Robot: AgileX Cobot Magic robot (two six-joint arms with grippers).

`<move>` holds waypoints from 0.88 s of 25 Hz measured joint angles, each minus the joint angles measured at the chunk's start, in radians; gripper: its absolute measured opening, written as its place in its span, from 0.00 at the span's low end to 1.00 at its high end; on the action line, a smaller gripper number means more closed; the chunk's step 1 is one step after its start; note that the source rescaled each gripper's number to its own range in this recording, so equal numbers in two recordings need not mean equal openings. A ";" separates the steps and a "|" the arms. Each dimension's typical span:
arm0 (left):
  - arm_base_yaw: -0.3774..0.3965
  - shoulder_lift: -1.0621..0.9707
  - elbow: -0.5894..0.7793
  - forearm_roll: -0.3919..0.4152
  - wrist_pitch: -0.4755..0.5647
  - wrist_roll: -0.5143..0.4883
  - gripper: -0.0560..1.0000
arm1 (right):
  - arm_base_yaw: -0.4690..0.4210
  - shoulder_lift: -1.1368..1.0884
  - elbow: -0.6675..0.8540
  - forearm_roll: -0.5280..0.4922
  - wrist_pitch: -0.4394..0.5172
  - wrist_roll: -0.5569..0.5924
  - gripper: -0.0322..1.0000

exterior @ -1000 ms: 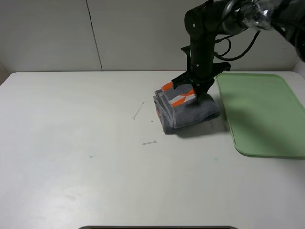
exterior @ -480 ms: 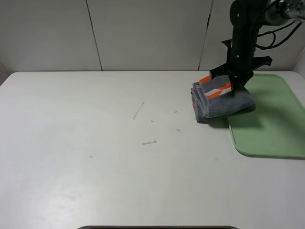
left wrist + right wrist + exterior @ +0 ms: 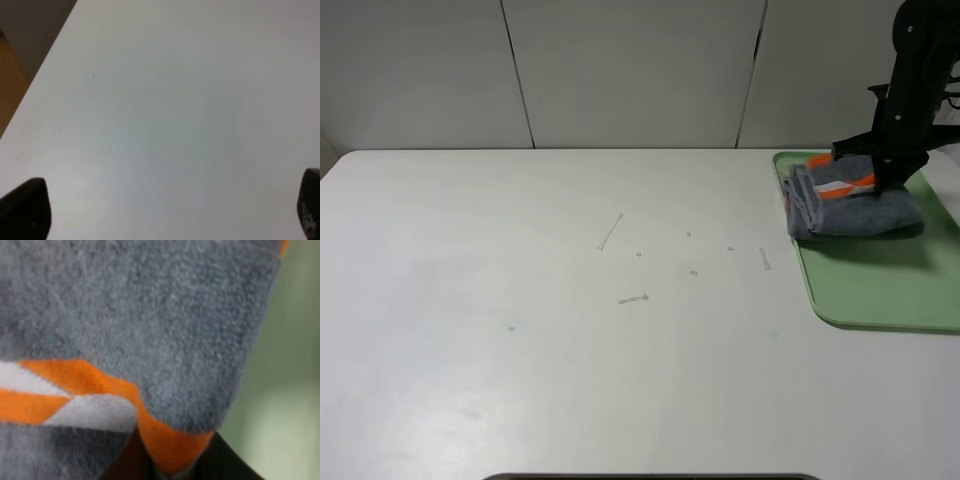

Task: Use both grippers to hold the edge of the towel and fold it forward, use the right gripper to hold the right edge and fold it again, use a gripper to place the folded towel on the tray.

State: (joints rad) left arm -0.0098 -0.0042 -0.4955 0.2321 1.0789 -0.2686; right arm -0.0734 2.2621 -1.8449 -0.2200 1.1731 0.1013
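The folded dark grey towel (image 3: 855, 208), its orange and white band on top, sits low over the back left part of the pale green tray (image 3: 880, 290). Its left end reaches just past the tray's left rim. I cannot tell whether it rests on the tray. My right gripper (image 3: 890, 182) comes down from above and is shut on the towel's top folds. In the right wrist view the towel (image 3: 150, 325) fills the picture, with the tray (image 3: 295, 390) blurred beside it. My left gripper (image 3: 167, 212) is open over bare white table, with only its fingertips (image 3: 25, 207) showing.
Small pale scraps of lint lie on the white table (image 3: 470, 330) near its middle (image 3: 610, 232) and close to the tray's left rim (image 3: 764, 258). The left wrist view shows the table's edge with brown floor (image 3: 10, 75) beyond it. A panelled wall stands behind.
My right gripper has carried the folded towel rightward from the middle of the table to over the tray. A few more lint scraps now show where it passed.
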 joint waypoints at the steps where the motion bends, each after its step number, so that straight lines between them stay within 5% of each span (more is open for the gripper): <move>1: 0.000 0.000 0.000 0.000 0.000 0.000 1.00 | -0.012 0.000 0.000 0.007 -0.002 0.000 0.19; 14: 0.000 0.000 0.000 0.001 -0.001 0.000 1.00 | -0.057 0.000 0.000 0.049 -0.032 -0.026 0.21; 15: 0.000 0.000 0.000 0.001 -0.001 0.000 1.00 | -0.057 0.000 0.000 0.047 -0.034 -0.026 0.28; 18: 0.000 0.000 0.000 0.001 -0.001 0.000 1.00 | -0.057 0.000 0.000 0.010 -0.041 -0.025 0.78; 22: 0.000 0.000 0.000 0.001 -0.001 0.000 1.00 | -0.057 0.000 0.000 -0.025 -0.044 0.006 0.97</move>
State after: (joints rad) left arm -0.0098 -0.0042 -0.4955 0.2328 1.0780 -0.2686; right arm -0.1308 2.2621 -1.8449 -0.2451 1.1290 0.1072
